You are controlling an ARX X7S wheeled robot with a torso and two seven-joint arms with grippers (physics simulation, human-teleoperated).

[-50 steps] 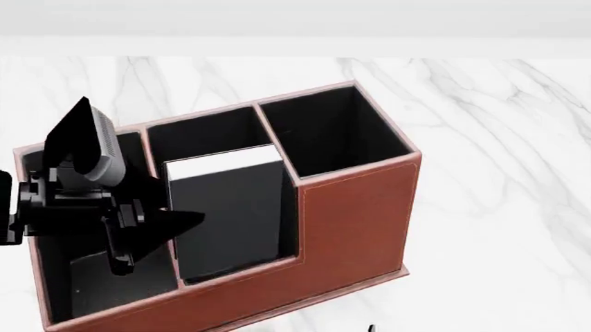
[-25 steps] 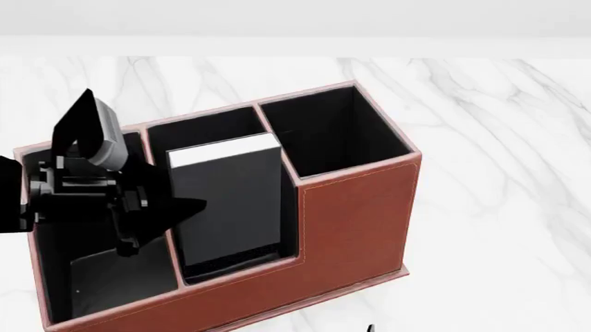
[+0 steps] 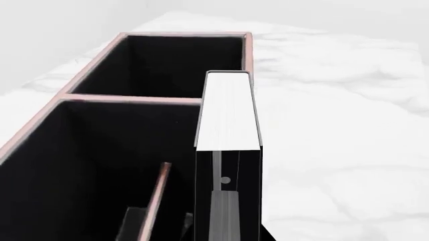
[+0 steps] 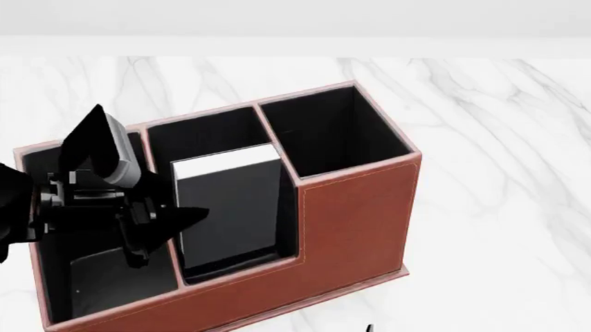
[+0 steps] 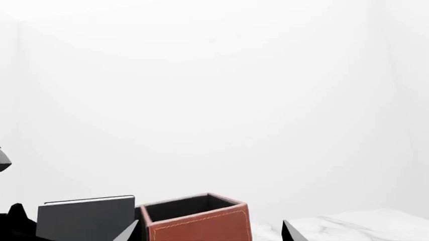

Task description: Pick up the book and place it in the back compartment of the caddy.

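White marble table (image 4: pixel 480 138), blank white walls; no writing legible. Book (image 4: pixel 231 207) is held over the caddy (image 4: pixel 356 214). Left gripper (image 4: pixel 138 214) closed, holding the book. Right gripper seen only by its fingertips.

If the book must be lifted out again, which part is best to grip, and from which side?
Probably the top edge of the book, gripped across its two covers from above. It is held nearly upright over the caddy, while its white page edge rises above the low front wall.
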